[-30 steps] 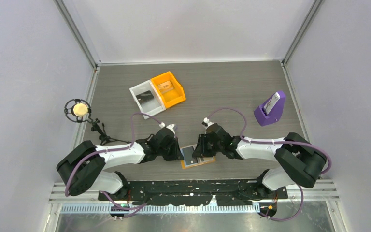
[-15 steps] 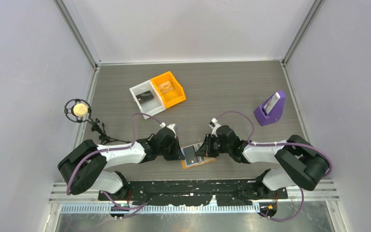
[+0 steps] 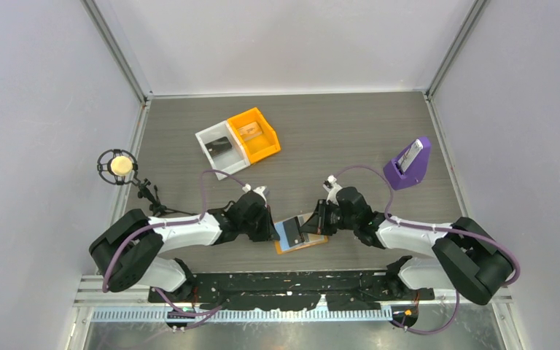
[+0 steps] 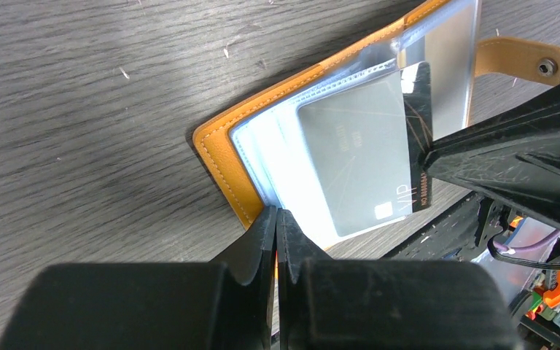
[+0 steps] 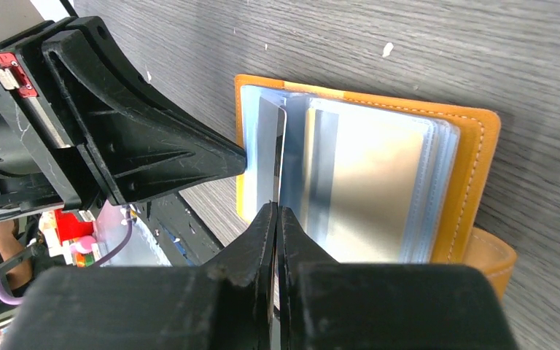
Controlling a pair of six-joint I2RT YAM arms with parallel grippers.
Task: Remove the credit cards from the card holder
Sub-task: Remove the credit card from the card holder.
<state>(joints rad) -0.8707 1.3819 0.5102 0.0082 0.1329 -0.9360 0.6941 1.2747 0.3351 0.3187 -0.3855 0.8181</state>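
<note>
The orange card holder (image 3: 300, 246) lies open near the table's front edge, between my two grippers. Its clear pocket sleeves (image 4: 277, 146) fan out over the orange cover (image 4: 222, 157). My left gripper (image 4: 276, 213) is shut on the holder's near edge, pinning it; orange shows between the fingers. A grey credit card (image 4: 357, 160) with a black "VIP" strip sticks partway out of a sleeve. My right gripper (image 5: 277, 208) is shut on that card's edge (image 5: 270, 138), opposite the left gripper's fingers (image 5: 153, 153). From above, the left gripper (image 3: 271, 232) and right gripper (image 3: 313, 226) face each other.
An orange bin (image 3: 255, 135) and a white bin (image 3: 220, 148) stand side by side at the back left. A purple wedge stand (image 3: 408, 165) with a card in it sits at the right. A small tripod with a round head (image 3: 120, 165) stands at the left edge.
My right gripper has closed on the card and moved back to the right, drawing the card partway out. The left gripper has stayed shut on the holder.
</note>
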